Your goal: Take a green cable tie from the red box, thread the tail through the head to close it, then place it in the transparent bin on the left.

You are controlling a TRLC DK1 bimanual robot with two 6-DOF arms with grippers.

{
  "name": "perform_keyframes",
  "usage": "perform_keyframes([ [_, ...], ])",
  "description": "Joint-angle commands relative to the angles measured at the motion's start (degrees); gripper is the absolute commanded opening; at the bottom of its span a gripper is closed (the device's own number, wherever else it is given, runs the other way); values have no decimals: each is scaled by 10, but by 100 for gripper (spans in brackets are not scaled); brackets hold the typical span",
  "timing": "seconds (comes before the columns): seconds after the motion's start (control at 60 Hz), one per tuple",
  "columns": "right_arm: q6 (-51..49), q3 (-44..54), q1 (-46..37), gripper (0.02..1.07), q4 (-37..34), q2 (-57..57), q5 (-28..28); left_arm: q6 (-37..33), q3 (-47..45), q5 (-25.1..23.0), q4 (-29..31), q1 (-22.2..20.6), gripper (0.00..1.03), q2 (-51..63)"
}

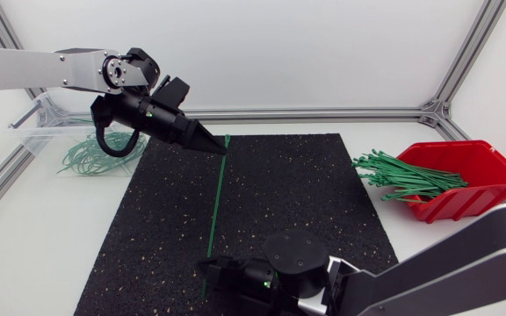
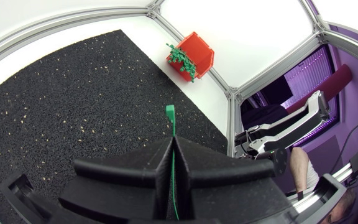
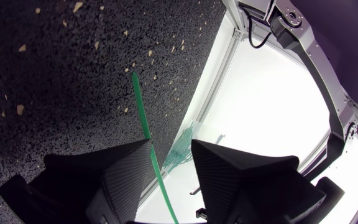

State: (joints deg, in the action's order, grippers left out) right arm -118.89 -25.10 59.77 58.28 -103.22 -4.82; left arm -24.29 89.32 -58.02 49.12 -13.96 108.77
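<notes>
A straight green cable tie (image 1: 217,200) spans the black mat between my two grippers. My left gripper (image 1: 220,147) is shut on its far end, and in the left wrist view the tie (image 2: 170,115) sticks out ahead of the closed left gripper (image 2: 173,146). My right gripper (image 1: 211,269) is at the tie's near end. In the right wrist view the tie (image 3: 142,115) passes between the parted fingers of the right gripper (image 3: 169,152), close against one finger (image 3: 126,171), with a gap to the other. The red box (image 1: 473,180) holds several green ties (image 1: 407,175). The transparent bin (image 1: 38,133) stands far left.
The black mat (image 1: 297,202) covers the table's middle. Closed green ties (image 1: 95,156) lie in and at the bin. The red box (image 2: 197,53) sits by the frame's corner post. Aluminium frame rails run along the back and sides.
</notes>
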Motion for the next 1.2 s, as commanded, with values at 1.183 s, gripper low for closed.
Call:
perform_keyframes([
  [1.183,5,-31,-3,36,-2,-44,11,-15,7,0,16,-6,3,-6],
])
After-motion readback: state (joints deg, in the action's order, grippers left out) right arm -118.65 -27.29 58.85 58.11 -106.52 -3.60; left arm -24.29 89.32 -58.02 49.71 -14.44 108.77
